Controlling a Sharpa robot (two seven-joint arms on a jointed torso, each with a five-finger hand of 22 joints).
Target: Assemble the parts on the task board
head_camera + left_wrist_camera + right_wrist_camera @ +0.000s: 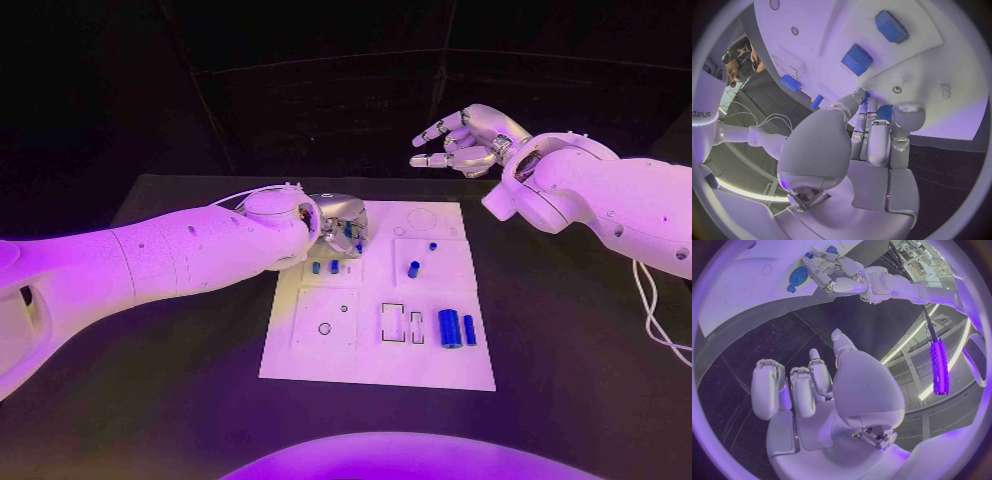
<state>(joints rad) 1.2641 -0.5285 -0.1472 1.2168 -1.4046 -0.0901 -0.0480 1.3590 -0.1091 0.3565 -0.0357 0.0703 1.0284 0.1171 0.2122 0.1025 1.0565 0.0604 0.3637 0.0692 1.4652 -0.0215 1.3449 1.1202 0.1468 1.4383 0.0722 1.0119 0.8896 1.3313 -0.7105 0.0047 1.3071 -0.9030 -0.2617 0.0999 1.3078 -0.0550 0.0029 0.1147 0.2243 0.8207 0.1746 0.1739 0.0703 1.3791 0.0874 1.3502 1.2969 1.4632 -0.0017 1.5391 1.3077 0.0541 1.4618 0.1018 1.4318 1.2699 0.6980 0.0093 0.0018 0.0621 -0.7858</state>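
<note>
Board: the white board (378,350) lies flat in the middle of the black table (188,400), its long side running near to far.
Left hand: the left hand (340,226) is low over the board's far left part, fingers curled downward. In the left wrist view a small blue part (885,113) sits between its fingertips (907,114), so it seems to be pinching that piece; how firm the hold is I cannot tell.
Right hand: the right hand (464,141) hangs high beyond the board's far right corner, well apart from it, fingers loosely bent and spread, holding nothing.
Loose parts: two small blue blocks (325,267) lie just near of the left hand; one upright peg (414,268) stands right of them; two long blue cylinders (457,328) lie at the near right, their long axes running near to far.
Key relation: the pinched part is already over the far left of the board, straight below the left hand. My judgement is that the left hand is much the nearer to do the placing, with only a short way down to go.
</note>
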